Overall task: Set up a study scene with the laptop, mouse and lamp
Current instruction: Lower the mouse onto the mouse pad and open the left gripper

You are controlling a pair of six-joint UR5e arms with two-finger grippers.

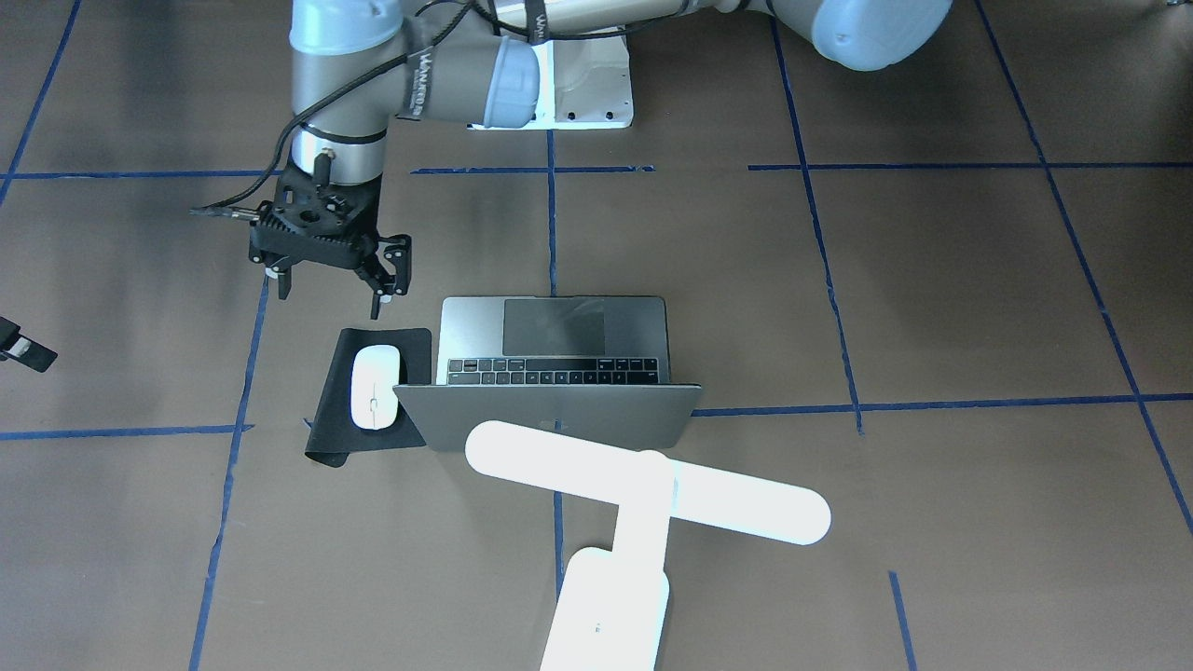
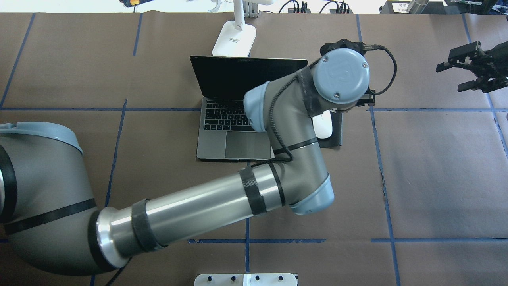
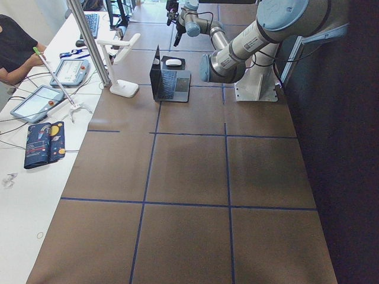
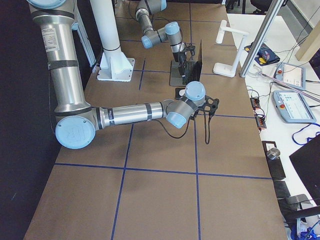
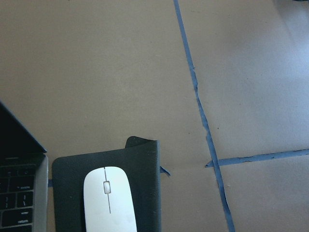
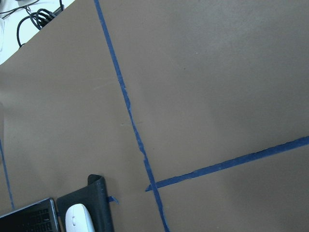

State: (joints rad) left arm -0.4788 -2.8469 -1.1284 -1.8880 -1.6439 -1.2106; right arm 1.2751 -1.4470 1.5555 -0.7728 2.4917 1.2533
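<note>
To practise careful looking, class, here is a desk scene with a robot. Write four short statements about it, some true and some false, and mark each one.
1. The mouse lies on the black mouse pad. True.
2. The laptop is closed. False: its lid is up and the keyboard shows.
3. The left gripper grips the mouse. False: it is open, empty and clear of the mouse.
4. The lamp stands beyond the laptop's screen, on the side away from the robot. True.
</note>
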